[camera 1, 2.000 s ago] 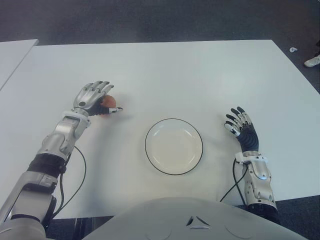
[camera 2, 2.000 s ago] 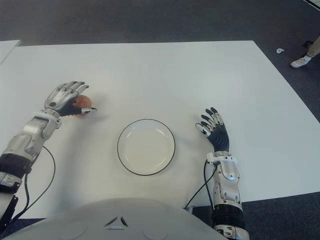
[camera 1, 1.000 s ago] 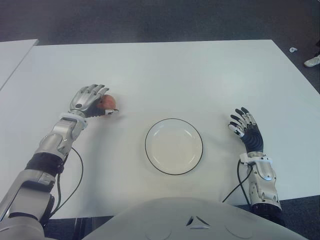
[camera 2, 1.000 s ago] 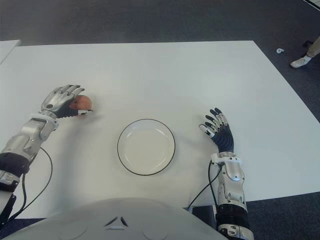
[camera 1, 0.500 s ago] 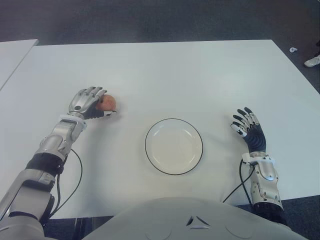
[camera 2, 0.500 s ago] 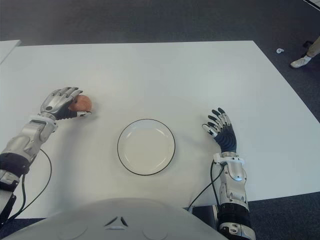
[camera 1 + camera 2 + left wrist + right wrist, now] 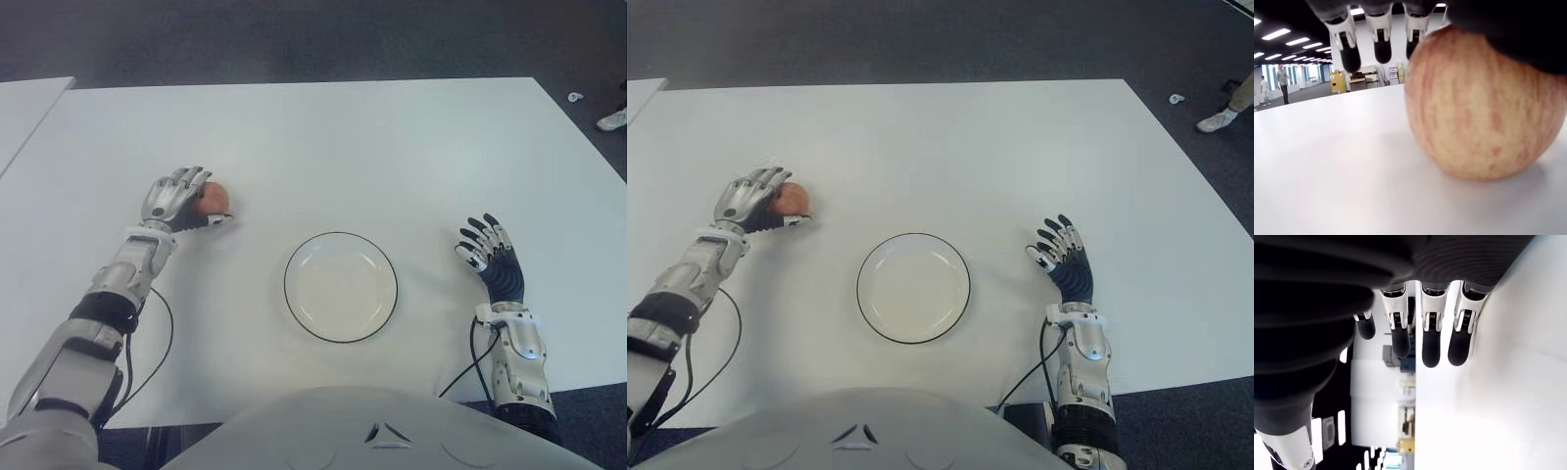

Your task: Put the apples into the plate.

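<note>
One red-yellow apple (image 7: 217, 199) stands on the white table (image 7: 343, 137), left of the white plate (image 7: 287, 284) with a dark rim. My left hand (image 7: 176, 201) lies over the apple's top and left side. In the left wrist view the apple (image 7: 1479, 103) rests on the table under the palm, and the fingertips (image 7: 1382, 46) hang past it without closing round it. The plate holds nothing. My right hand (image 7: 490, 259) shows to the right of the plate, fingers (image 7: 1430, 342) straight and spread, holding nothing.
A second white table (image 7: 20, 108) stands at the far left across a narrow gap. Cables run from both forearms off the near table edge. Dark floor lies beyond the far edge, and a shoe (image 7: 613, 119) shows at the far right.
My left hand has drawn back a little and settled lower over the apple, which stays in the same spot. My right hand has slid toward me and slightly right.
</note>
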Controlling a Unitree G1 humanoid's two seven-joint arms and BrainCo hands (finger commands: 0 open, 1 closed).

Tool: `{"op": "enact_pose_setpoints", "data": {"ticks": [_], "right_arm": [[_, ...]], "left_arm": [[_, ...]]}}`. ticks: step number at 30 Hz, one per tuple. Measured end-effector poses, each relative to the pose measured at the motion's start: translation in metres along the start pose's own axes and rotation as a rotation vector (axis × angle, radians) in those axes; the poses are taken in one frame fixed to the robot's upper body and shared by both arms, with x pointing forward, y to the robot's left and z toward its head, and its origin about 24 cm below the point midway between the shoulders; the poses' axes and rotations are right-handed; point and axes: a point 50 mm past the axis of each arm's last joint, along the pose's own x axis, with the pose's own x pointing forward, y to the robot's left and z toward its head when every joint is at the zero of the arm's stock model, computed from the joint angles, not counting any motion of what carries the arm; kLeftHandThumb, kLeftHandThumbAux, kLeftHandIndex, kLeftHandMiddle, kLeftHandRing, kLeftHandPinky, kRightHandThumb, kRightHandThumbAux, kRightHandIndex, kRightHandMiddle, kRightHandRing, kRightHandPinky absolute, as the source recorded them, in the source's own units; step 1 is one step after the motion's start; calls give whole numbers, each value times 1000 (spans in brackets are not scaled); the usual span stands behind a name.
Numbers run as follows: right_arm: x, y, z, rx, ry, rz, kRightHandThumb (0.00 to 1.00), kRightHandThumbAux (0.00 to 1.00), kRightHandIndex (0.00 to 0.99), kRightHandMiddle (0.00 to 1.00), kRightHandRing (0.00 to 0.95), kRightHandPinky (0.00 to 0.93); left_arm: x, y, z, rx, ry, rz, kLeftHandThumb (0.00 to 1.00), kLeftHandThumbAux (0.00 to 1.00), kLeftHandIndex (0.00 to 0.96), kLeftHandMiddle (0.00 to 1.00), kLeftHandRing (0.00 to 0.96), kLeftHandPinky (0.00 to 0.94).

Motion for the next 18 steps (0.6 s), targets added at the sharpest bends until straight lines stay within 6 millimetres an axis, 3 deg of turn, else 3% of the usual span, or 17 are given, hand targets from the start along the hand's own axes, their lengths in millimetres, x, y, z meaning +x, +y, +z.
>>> {"op": "enact_pose_setpoints", "data": {"ticks": [4,5,8,13,18], "right_arm": [[-1,0,0,0,0,-1,282,696,66,189,221,266],[-1,0,0,0,0,-1,281,696,66,190,221,266],[-2,-2,0,0,1,-2,275,695,61,192,224,264],[-2,-4,0,4,1,0,263,698,52,189,219,248],[-2,-5,0,9,0,5,256,695,45,186,213,242]], "left_arm": [[3,-3,0,-18,9,55,742,427,260,338,355,409],[3,-4,1,-21,11,70,778,514,309,390,414,446],[3,-6,2,-34,20,108,885,604,393,440,474,529],[0,-15,6,-33,36,160,938,642,395,475,521,677],[-3,-19,8,-8,34,213,947,649,389,484,529,710]]}}
